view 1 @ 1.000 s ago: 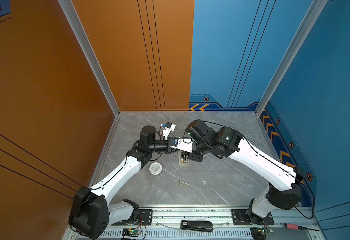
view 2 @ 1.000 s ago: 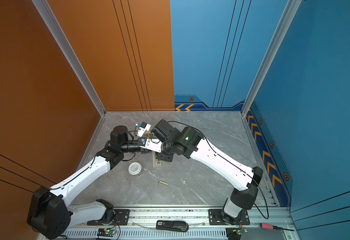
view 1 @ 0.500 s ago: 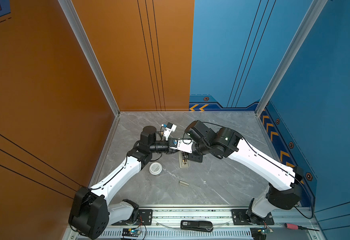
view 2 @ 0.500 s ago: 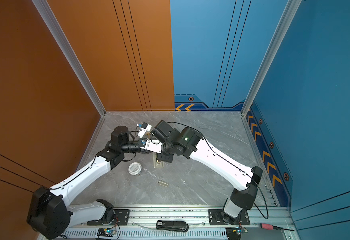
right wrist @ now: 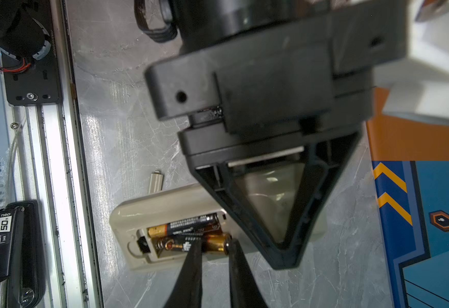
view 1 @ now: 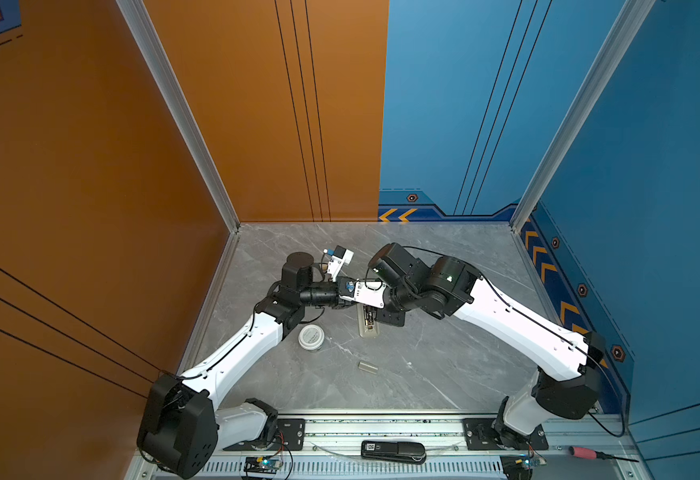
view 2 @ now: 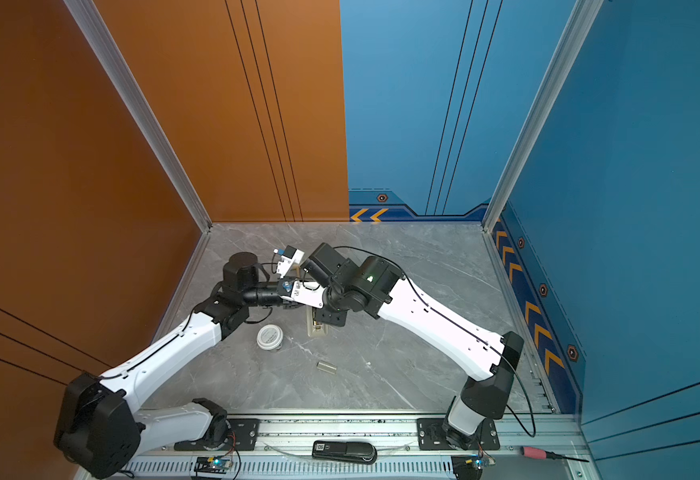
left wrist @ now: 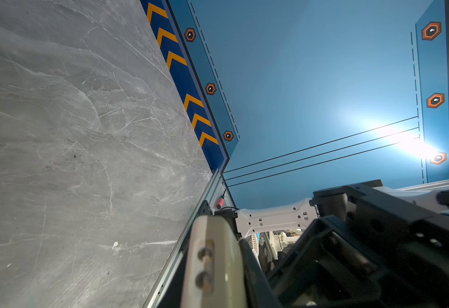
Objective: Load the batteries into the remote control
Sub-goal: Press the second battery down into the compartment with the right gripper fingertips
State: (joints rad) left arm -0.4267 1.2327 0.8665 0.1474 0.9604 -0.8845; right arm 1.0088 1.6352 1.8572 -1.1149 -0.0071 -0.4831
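The beige remote control [right wrist: 138,213] is held back up in the air above the grey floor, its battery bay uncovered. In both top views it shows under the two wrists [view 1: 368,329] [view 2: 317,329]. Two black-and-gold batteries lie side by side in the bay: one [right wrist: 188,225] sits deep, the other [right wrist: 175,244] lies nearer the bay's edge, against the spring. My right gripper [right wrist: 214,241] stands narrowly open over this battery, one fingertip across its middle and one at its gold end. My left gripper [right wrist: 284,256] holds the remote by its other half, its jaws part open around it.
The small beige cover piece [view 1: 367,367] [right wrist: 155,182] lies loose in front of the remote. A round white tin [view 1: 311,336] stands by the left forearm. A black device with a display [view 1: 394,450] lies on the front rail, and a red-handled screwdriver [view 1: 585,452] lies at the far right.
The right wrist has edged very slightly down over the remote. The left arm, the remote and the cover piece have not visibly moved.
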